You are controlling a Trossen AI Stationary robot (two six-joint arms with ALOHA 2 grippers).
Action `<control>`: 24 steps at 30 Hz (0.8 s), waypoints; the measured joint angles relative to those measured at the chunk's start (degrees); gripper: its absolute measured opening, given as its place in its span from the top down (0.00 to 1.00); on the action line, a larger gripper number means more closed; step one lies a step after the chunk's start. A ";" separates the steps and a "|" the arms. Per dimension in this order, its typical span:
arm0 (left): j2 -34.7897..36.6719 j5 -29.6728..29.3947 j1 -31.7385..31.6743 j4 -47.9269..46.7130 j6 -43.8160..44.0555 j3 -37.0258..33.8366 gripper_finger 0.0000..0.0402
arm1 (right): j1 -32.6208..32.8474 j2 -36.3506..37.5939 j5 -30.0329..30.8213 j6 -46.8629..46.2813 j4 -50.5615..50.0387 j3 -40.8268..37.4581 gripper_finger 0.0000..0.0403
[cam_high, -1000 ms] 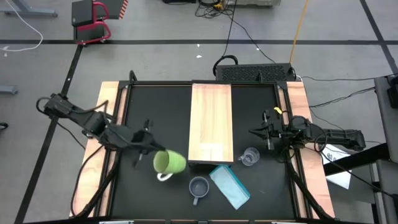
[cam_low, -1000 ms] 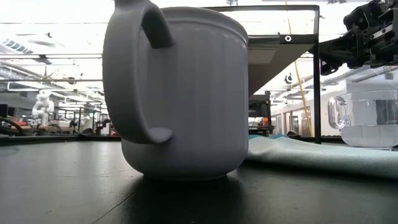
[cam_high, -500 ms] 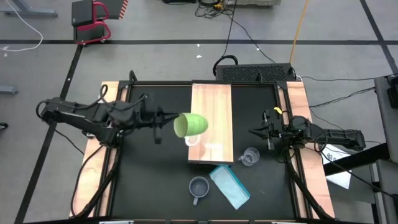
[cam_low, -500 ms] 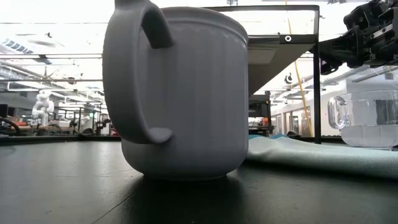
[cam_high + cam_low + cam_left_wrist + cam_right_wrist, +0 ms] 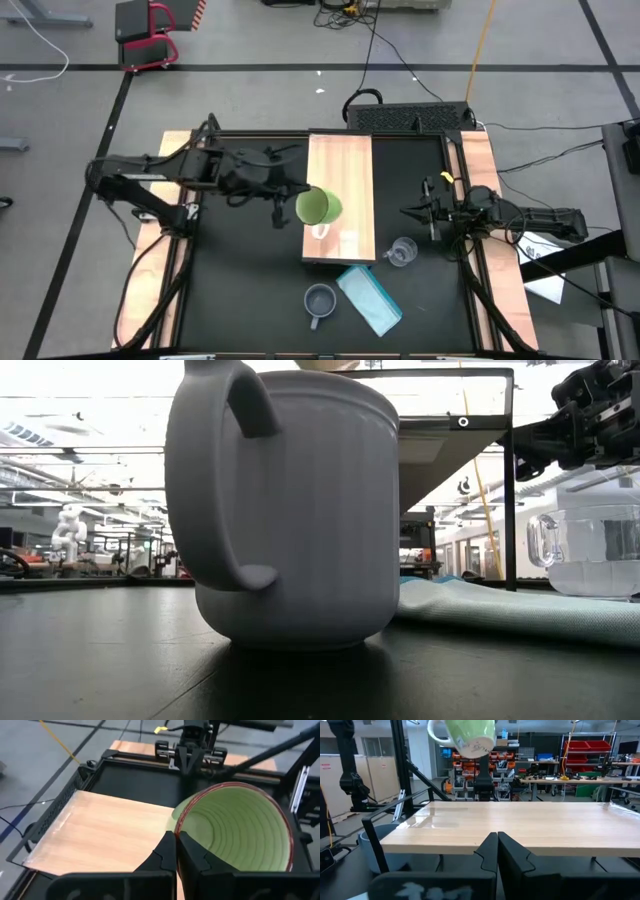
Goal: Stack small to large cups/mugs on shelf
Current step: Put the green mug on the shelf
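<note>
Green mug [image 5: 318, 206] hangs in the air above the left edge of the shelf [image 5: 340, 170], mouth tipped up, and I see my left end effector [image 5: 175, 851] clamped on its rim. Well apart on the bench [image 5: 250, 280], the grey-blue mug [image 5: 319, 300] stands near the shelf's near end, and the clear glass cup [image 5: 401, 252] sits just right of that end. My right end effector [image 5: 496, 845] waits at the right side, fingers pressed together.
</note>
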State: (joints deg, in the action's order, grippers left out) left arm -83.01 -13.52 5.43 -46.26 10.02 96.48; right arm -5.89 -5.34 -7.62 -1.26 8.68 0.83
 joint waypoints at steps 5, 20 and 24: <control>-7.63 0.69 -0.71 -9.53 -1.37 11.74 1.00 | 0.01 -0.11 0.00 -0.01 -0.36 0.00 1.00; -23.84 13.26 -6.16 -26.91 -0.26 29.31 1.00 | 0.01 -0.13 0.00 0.24 -0.39 0.01 1.00; -25.26 15.79 -6.57 -28.83 0.64 29.39 1.00 | 0.01 -0.13 0.00 0.24 -0.41 -0.01 1.00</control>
State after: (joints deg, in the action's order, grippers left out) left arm -108.28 2.27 -1.15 -75.09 10.66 125.86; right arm -5.88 -5.48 -7.62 -1.02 8.27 0.83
